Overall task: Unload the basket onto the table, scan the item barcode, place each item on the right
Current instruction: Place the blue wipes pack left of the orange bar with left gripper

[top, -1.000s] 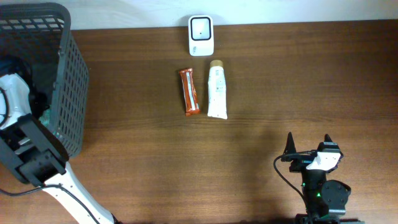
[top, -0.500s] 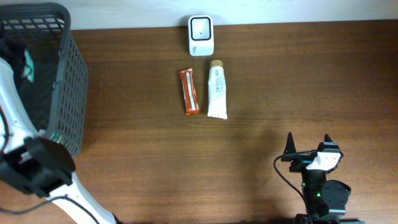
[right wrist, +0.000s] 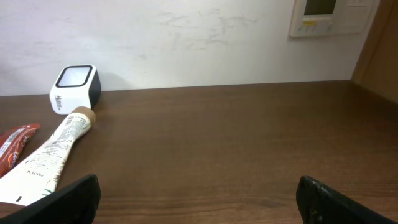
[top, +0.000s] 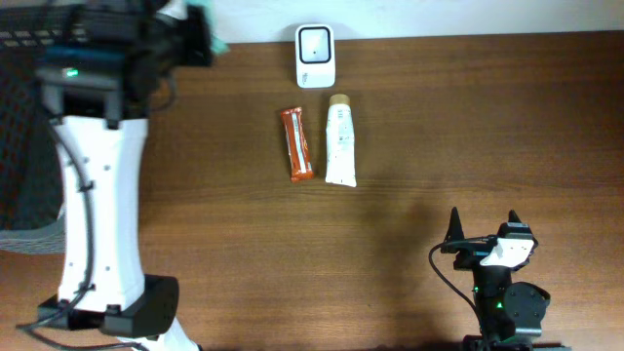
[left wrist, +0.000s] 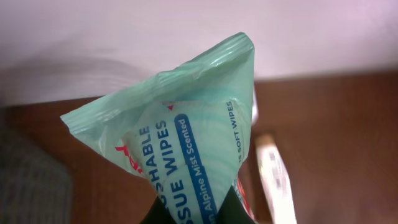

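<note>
Clamped shut in the left gripper (top: 185, 39), held high over the table's (top: 487, 117) far left corner beside a dark mesh basket (top: 19, 146): a soft, glossy mint-green wipes pack (left wrist: 186, 137), crinkled, with a crimped top seam. Spread wide and empty at the near right edge: the right gripper (top: 484, 226). Lying mid-table on brown wood grain: a boxy white scanner (top: 315, 56), a slim orange foil snack bar (top: 297, 143), and just beside it a flattened white tube (top: 339, 146) with a tan cap.
</note>
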`<action>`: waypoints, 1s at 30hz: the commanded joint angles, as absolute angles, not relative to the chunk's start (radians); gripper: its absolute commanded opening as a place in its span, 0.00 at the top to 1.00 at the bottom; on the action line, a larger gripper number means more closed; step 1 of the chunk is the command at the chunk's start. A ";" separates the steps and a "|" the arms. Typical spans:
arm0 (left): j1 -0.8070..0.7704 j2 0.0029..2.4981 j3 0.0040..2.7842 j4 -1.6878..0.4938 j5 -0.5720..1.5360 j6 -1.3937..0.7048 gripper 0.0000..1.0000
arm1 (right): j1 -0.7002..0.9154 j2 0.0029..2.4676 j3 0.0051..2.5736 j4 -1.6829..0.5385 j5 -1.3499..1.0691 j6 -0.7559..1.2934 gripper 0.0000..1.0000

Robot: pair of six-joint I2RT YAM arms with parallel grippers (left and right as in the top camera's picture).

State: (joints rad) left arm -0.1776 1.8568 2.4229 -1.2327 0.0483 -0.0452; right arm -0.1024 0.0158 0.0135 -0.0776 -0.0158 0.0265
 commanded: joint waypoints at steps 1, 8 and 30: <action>-0.234 1.922 2.308 -1.250 0.014 0.070 1.00 | -0.104 0.008 0.006 -0.079 -0.007 0.034 0.01; -0.248 2.125 2.091 -1.198 -0.019 -0.067 1.00 | -0.104 0.008 0.006 -0.079 -0.007 0.034 0.01; 0.208 2.110 3.126 -1.415 -0.124 -0.411 0.01 | -0.104 0.008 0.006 -0.079 -0.007 0.034 0.01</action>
State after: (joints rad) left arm 0.0845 2.1464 3.1249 -1.3392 0.0353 -0.1596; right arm -0.1024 0.0158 0.0135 -0.0776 -0.0158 0.0265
